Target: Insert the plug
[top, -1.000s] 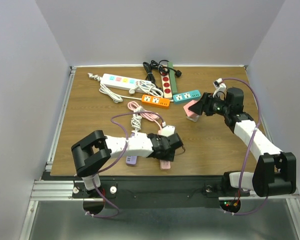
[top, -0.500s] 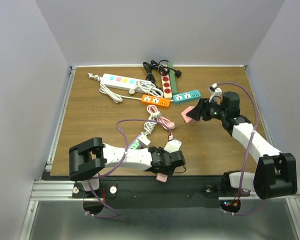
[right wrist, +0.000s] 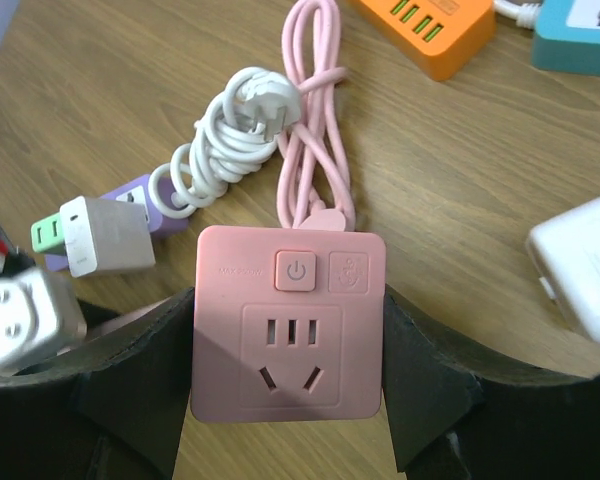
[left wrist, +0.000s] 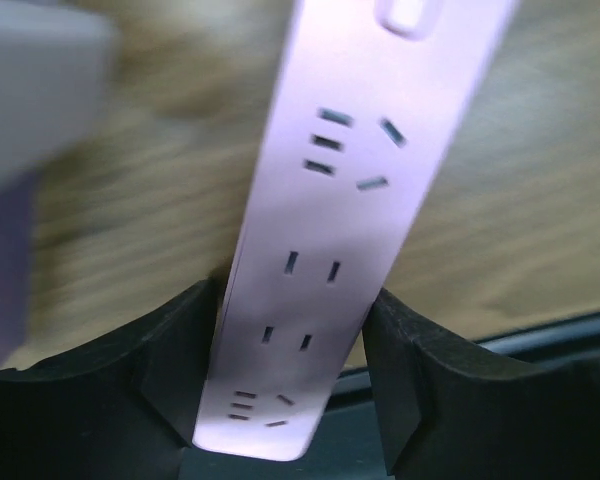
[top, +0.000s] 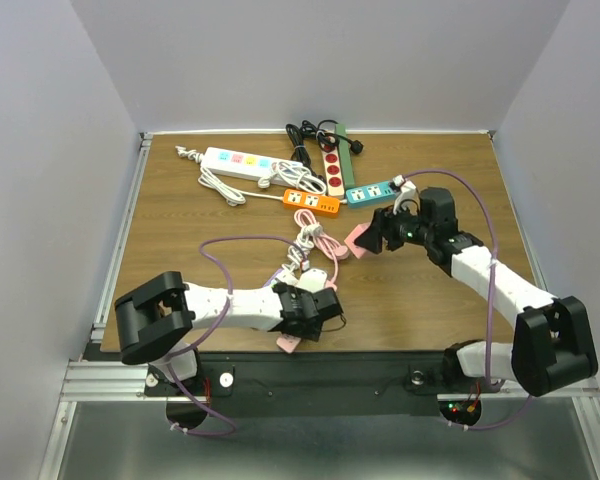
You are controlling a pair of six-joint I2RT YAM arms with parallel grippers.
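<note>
My right gripper (right wrist: 285, 350) (top: 380, 232) is shut on a pink square socket cube (right wrist: 290, 320) (top: 358, 240), its socket face up, well above the table. A pink cable (right wrist: 315, 130) lies beyond it beside a coiled white cable that ends in a white three-pin plug (right wrist: 265, 100), lying loose on the wood. My left gripper (left wrist: 290, 370) (top: 305, 312) is shut on a pale pink power strip (left wrist: 350, 200), a finger on each long side. The end of the strip (top: 290, 343) reaches over the table's near edge.
A purple strip (right wrist: 130, 195) with a white-and-green adapter (right wrist: 90, 235) lies left of the coil. A white adapter (right wrist: 580, 270) lies to the right. At the back are a white strip (top: 238, 162), an orange one (top: 311, 203), a teal one (top: 373, 191), a red-and-green one (top: 332, 165) and black cable (top: 305, 135).
The left gripper has dragged the pale pink strip left and toward the near edge. The right gripper has carried the pink socket cube left, closer to the coiled cables.
</note>
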